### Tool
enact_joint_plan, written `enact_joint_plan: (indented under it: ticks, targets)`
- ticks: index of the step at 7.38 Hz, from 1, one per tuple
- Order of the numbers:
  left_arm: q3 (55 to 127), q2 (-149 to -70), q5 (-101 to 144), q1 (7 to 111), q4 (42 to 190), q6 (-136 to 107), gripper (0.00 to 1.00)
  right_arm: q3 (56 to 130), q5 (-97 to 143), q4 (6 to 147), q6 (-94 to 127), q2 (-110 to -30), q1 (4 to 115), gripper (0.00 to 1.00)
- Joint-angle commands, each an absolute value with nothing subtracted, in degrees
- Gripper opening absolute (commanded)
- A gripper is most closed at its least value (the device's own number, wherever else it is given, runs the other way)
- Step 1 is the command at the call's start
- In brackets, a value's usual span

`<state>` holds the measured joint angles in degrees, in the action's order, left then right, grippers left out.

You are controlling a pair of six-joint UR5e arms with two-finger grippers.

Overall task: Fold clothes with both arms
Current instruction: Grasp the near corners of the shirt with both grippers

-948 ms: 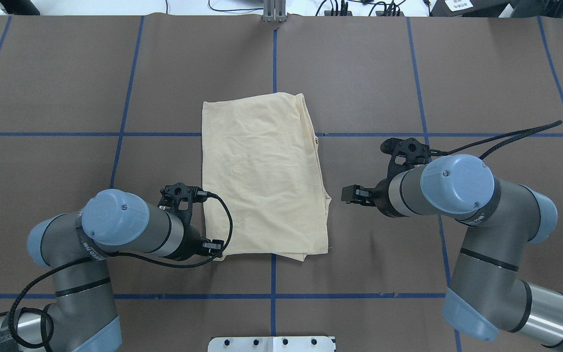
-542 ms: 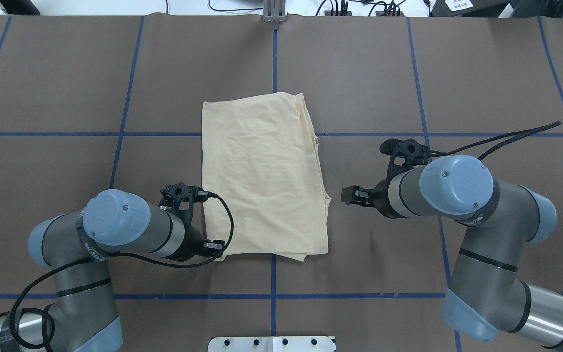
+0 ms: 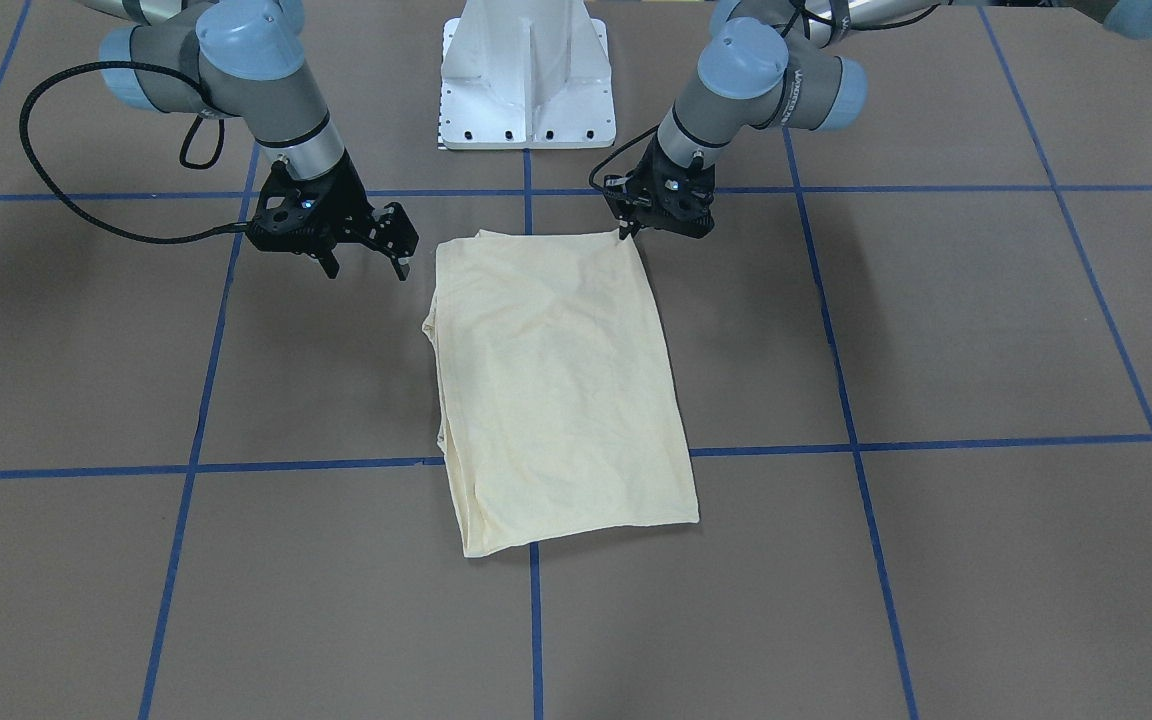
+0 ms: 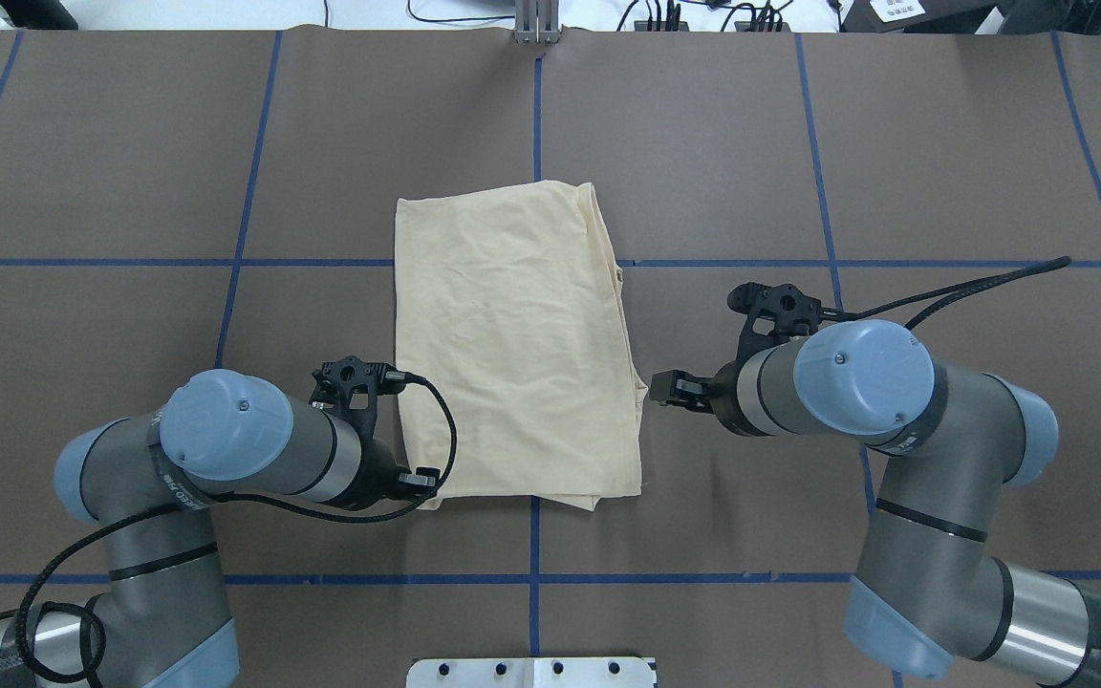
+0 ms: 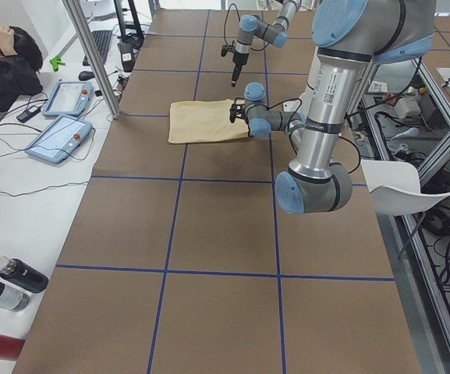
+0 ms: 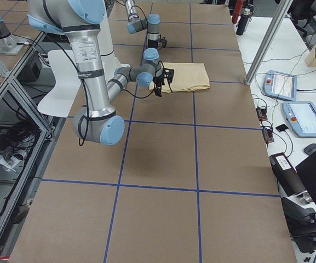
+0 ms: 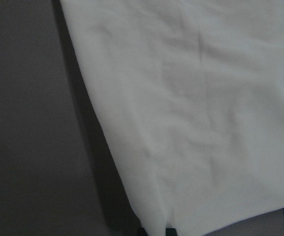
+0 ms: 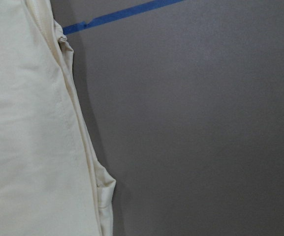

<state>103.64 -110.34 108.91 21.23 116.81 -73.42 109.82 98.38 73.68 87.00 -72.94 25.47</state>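
The shirt (image 4: 512, 354) is found already folded lengthwise into a narrow rectangle, with no sleeve or print showing, and stacked layers are seen along its edge on the robot's right. It is laid flat at the middle of the table (image 4: 799, 143), its long side running away from the robot and crossing a blue tape line (image 4: 751, 263). The lengthwise folding is therefore judged as done. A crosswise fold, by which the near end would be carried over to the far end, is judged as not yet begun, since the near end is lying flat in every view. The near corner on the robot's left is met by the left gripper (image 3: 628, 232). In the left wrist view its fingertips are seen drawn close together with fabric between them, so it is taken to be clamped on that corner. The right gripper (image 3: 368, 262) is held with its fingers spread wide and nothing between them. It is placed just beside the shirt's right edge, close to the near right corner, and a strip of bare table is seen between it and the cloth in the front-facing view. That corner is not yet taken, and this gripper is still held above table height.
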Motion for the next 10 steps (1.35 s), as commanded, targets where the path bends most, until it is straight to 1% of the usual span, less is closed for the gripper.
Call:
enact_joint_plan:
  ticks: [1, 2, 3, 5, 7, 10]
  targets:
    - [104.15, -110.22, 108.90, 21.18, 116.81, -73.65, 0.00, 104.45, 93.72, 73.91, 97.95, -67.10, 22.78, 0.99]
    - [104.15, -110.21, 108.90, 21.18, 116.81, -73.65, 0.00, 100.85, 92.65, 74.35, 98.69, -63.93, 22.42, 0.96]
    - [104.15, -110.21, 108.98, 21.18, 116.81, -73.65, 0.00, 100.29, 92.29, 74.53, 98.53, -63.72, 22.06, 0.83]
    - [104.15, -110.21, 109.07, 21.18, 116.81, -73.65, 0.00, 100.28, 92.11, 74.79, 97.82, -63.98, 22.06, 0.66]
    - [104.24, -110.21, 109.07, 21.18, 116.81, -73.74, 0.00, 100.28, 91.15, 77.16, 94.15, -63.63, 21.97, 0.65]
    - [104.76, -110.21, 109.51, 21.09, 116.89, -73.74, 0.00, 99.84, 88.95, 77.17, 93.43, -63.63, 20.57, 0.62]
